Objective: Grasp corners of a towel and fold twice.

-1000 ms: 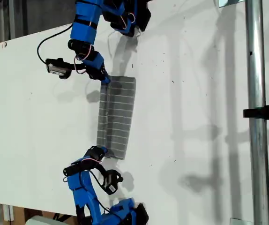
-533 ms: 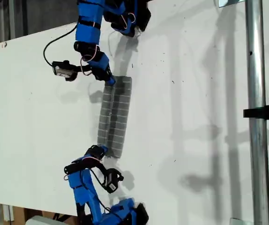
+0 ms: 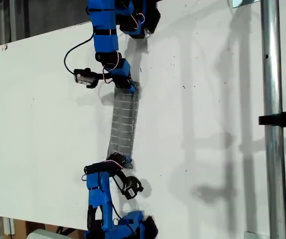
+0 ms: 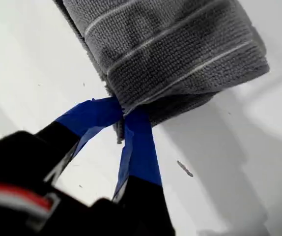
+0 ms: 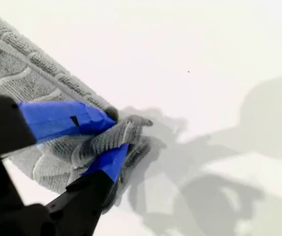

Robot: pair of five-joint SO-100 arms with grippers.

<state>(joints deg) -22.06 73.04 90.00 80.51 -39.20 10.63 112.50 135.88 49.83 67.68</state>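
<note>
Exterior view: evenly bright, sharp throughout. The white tabletop point(image 3: 208, 124) shows no glare. Soft grey shadows of the arms fall toward the exterior view's right, so the light comes from the exterior view's left. The metal pole point(image 3: 272, 114) carries a pale sheen along its length.

First wrist view: the towel point(image 4: 170, 54) weave is crisp; the dark housing nearest the lens is blurred. A broad soft shadow lies on the tabletop under the cloth.

Second wrist view: tabletop near overexposed, faint diffuse shadows, slight blur on the blue fingers point(image 5: 62, 118).
</note>
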